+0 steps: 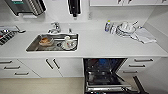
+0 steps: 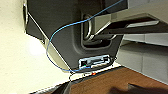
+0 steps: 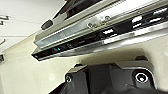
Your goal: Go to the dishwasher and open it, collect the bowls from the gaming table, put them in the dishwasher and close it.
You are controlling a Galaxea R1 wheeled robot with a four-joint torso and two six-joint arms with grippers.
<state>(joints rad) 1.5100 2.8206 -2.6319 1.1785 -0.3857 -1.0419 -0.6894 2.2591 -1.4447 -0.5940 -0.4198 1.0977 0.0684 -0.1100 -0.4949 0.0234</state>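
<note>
Open dishwasher (image 1: 105,75) door edge beside right wrist; jaws' state impossible to tell.

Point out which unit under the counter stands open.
The dishwasher, right of the sink: its door hangs down and dark racks show inside. The white cabinet doors and the drawers beside it are shut.

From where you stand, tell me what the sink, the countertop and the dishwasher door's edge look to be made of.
The sink looks like brushed stainless steel: grey walls with a dull sheen. The countertop seems a smooth white solid surface or laminate, matte and seamless; which, I cannot tell. The dishwasher door's edge looks like polished metal, with bright streaky reflections and visible screws, above a dark glossy strip, probably plastic.
</note>
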